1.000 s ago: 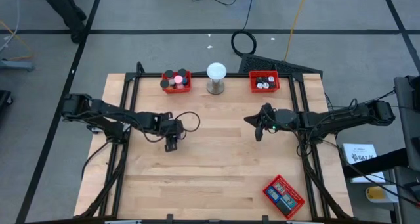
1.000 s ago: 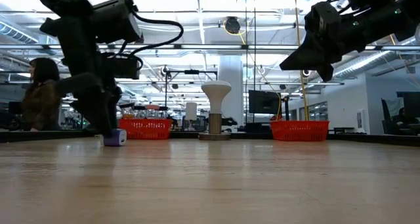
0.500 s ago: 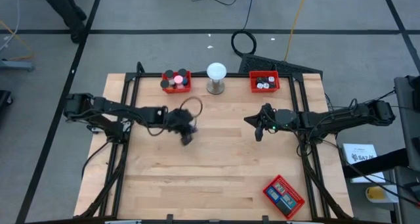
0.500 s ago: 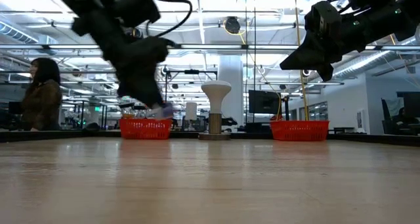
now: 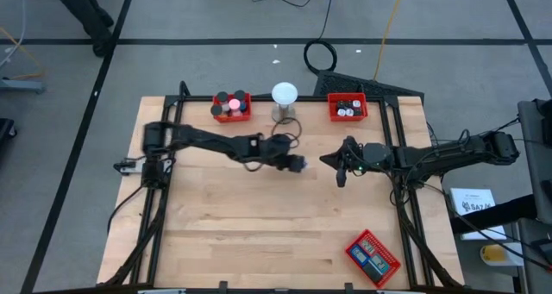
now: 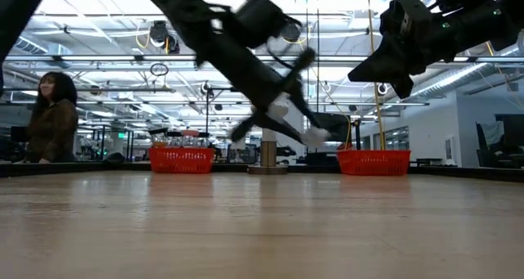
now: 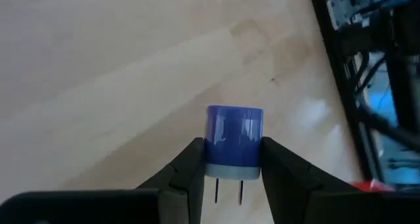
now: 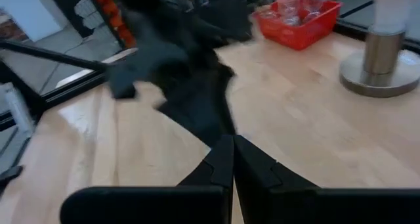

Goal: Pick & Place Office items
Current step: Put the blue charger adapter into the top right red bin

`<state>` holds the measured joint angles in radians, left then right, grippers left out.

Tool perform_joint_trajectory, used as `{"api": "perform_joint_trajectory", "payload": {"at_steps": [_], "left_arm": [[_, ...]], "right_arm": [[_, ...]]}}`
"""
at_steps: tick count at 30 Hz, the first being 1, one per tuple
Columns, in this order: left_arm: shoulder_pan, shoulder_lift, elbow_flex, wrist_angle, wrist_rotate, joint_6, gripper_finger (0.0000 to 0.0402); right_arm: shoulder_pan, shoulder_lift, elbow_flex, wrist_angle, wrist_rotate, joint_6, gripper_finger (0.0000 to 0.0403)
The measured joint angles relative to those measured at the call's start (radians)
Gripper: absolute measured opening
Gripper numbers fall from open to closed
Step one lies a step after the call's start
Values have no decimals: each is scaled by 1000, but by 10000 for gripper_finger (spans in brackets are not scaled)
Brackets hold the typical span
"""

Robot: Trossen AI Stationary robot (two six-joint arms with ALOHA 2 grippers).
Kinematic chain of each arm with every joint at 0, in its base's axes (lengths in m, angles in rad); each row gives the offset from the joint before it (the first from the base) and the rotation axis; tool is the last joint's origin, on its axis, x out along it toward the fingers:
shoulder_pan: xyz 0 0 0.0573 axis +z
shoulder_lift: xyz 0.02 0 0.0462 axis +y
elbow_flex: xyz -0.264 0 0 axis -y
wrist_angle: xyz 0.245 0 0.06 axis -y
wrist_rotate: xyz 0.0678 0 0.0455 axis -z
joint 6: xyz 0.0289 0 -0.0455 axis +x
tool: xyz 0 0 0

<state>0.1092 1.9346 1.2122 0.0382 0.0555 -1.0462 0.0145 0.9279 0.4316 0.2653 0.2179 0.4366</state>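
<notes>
The left gripper (image 7: pixel 230 159) is pinching a small blue cylindrical plug with two metal prongs (image 7: pixel 234 137), carrying it above the table's middle toward the right gripper. Next it needs handing over to the right gripper. The right gripper (image 8: pixel 231 159), pressed together, is hovering right of centre. Motion blur is hiding the plug in the low view.
</notes>
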Motion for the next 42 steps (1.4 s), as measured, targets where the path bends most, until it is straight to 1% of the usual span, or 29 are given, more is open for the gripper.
{"api": "perform_joint_trajectory", "payload": {"at_steps": [5,9,11,13,15,18,20,23,25,27,29,30,33,36,39,42], "left_arm": [[1,168,174,16,54,-120,119],[-5,234,241,19,76,-184,119],[-8,244,249,16,82,-206,122],[-10,242,251,9,81,-212,149],[-10,239,252,-8,83,-193,188],[-6,238,252,-18,131,-143,238],[2,224,251,-44,156,-101,257],[4,176,251,-139,155,9,264],[4,125,251,-255,122,116,255],[-1,73,246,-359,87,238,235],[-6,14,209,-402,69,343,206],[-8,-15,178,-398,67,379,190],[-13,-117,43,-315,76,429,139],[-16,-231,-141,-162,75,431,90],[-20,-340,-325,56,59,398,48],[-21,-423,-477,212,18,345,12]], "right_arm": [[1,0,0,-2,-19,-4,0],[1,0,0,1,-47,-7,0],[1,0,-1,-9,-64,-7,0],[3,0,-1,-6,-65,-7,0],[9,0,-1,-4,-65,-8,0],[20,0,-1,-7,-65,-12,0],[26,0,-1,-8,-65,-11,0],[35,0,0,-18,-64,14,0],[36,0,0,-38,-64,66,0],[36,0,0,-72,-65,126,1],[46,0,5,-120,-64,159,7],[51,1,18,-172,-65,160,12],[60,28,95,-377,-69,138,32],[59,96,200,-562,-115,67,59],[59,208,315,-663,-158,-35,94],[57,359,444,-732,-211,-147,131]]}}
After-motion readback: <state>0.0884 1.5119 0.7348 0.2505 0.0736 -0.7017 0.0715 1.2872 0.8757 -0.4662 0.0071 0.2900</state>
